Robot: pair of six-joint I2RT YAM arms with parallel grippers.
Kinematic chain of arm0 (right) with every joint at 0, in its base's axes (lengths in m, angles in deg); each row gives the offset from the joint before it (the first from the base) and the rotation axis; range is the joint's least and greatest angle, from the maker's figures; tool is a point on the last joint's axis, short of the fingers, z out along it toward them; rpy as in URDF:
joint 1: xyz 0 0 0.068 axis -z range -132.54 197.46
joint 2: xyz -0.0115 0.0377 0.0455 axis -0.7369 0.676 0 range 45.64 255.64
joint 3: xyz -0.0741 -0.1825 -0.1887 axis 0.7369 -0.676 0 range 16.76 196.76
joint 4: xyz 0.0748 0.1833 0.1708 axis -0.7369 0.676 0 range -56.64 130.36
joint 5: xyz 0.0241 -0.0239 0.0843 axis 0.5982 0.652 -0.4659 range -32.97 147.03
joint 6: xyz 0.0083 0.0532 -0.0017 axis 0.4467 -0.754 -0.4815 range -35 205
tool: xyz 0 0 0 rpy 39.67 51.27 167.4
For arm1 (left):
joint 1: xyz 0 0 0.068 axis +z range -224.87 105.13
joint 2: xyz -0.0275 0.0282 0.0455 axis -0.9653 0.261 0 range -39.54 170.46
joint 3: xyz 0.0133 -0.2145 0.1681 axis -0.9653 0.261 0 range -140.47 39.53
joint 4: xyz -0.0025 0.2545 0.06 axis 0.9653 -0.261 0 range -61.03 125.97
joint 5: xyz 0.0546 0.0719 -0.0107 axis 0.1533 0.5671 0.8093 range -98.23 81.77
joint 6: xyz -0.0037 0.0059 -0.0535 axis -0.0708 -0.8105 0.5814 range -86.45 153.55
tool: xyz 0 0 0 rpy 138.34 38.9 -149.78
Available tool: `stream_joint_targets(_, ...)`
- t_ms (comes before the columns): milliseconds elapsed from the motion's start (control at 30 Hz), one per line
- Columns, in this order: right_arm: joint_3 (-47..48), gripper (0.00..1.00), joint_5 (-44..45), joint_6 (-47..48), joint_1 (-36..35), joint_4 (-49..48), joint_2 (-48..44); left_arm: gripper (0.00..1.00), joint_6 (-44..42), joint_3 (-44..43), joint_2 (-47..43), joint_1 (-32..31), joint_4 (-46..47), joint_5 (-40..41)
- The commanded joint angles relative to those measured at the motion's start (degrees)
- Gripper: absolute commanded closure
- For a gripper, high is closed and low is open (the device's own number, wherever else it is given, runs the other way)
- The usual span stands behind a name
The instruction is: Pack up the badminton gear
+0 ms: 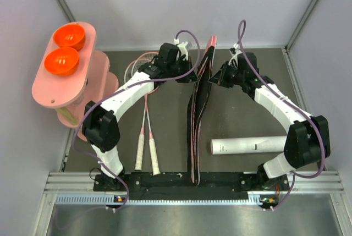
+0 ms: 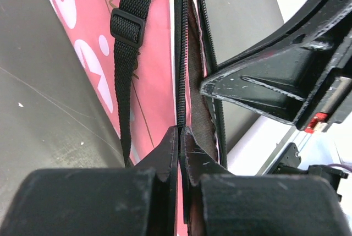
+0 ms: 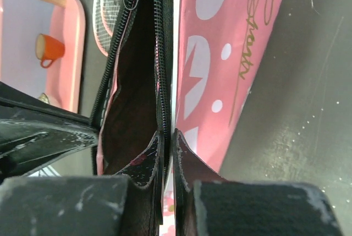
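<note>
1. Your left claw is clamped tight on one side of the bag opening.
2. Your right claw is closed too, pinching the other side.
3. Bag stands on edge mid-tabletop, with the rackets lying left of it and the tube right.

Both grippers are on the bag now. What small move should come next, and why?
Probably draw the grippers slightly apart to spread the pink bag open. The left gripper is shut on one zipper edge, the right gripper on the other, and the mouth between them is only a narrow slit, while the rackets lie outside on the table.
</note>
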Motion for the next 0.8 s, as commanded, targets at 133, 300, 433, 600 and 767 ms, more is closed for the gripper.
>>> stream_joint_targets(133, 2.6, 0.92, 2.9, 3.7, -2.0, 5.9, 0.2, 1.0, 6.1, 0.0, -2.6, 0.7, 8.6, -7.0)
stream_joint_targets(300, 2.9, 0.85, 3.0, 0.5, -4.0, 4.0, 0.9, 1.0, 7.9, -2.0, -1.3, -0.6, 9.9, -7.5)
stream_joint_targets(433, 0.8, 0.71, 0.5, -1.8, -4.2, -0.3, 0.9, 1.0, 7.8, -2.4, -0.8, -1.0, 9.9, -7.9)
stream_joint_targets(600, 0.1, 0.61, -0.5, -4.9, -3.6, -4.6, 2.4, 1.0, 7.6, -0.8, -1.5, -1.0, 10.0, -8.2)
stream_joint_targets(767, 0.2, 0.95, 1.8, -6.1, -1.3, -2.5, 1.7, 1.0, 3.6, -0.7, -2.5, -0.8, 7.1, -5.2)
